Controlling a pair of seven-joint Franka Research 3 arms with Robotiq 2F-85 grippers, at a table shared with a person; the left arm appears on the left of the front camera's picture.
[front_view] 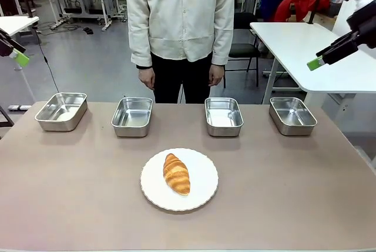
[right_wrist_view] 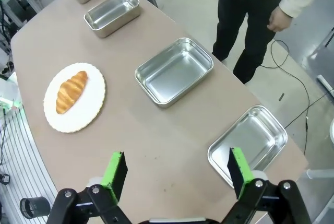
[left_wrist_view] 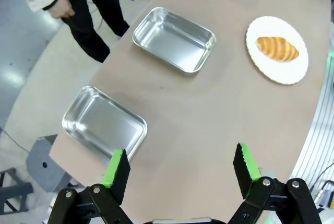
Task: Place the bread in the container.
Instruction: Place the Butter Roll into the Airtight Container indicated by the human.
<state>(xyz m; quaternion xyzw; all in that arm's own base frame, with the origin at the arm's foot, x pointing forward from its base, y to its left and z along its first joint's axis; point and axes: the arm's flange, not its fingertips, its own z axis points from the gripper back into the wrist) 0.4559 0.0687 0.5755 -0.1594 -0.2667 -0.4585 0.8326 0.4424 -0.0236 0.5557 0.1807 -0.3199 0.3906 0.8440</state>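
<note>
The bread (front_view: pixel 177 173) is a golden-brown croissant lying on a round white plate (front_view: pixel 202 196) at the middle front of the table. Behind it, several identical steel trays stand empty in a row; which one is the container I cannot tell. My left gripper (left_wrist_view: pixel 180 153) hangs open high over the table's left end, above the leftmost tray (left_wrist_view: pixel 103 125), with the bread (left_wrist_view: pixel 277 48) far off. My right gripper (right_wrist_view: pixel 176 156) is open too, raised over the right end near the rightmost tray (right_wrist_view: pixel 248 143). Neither gripper holds anything.
A person stands at the far side behind the middle trays (front_view: pixel 132 117) (front_view: pixel 224 117), hands (front_view: pixel 146 78) hanging at the sides. A white table (front_view: pixel 299 43) stands beyond the right end. Bare tabletop surrounds the plate.
</note>
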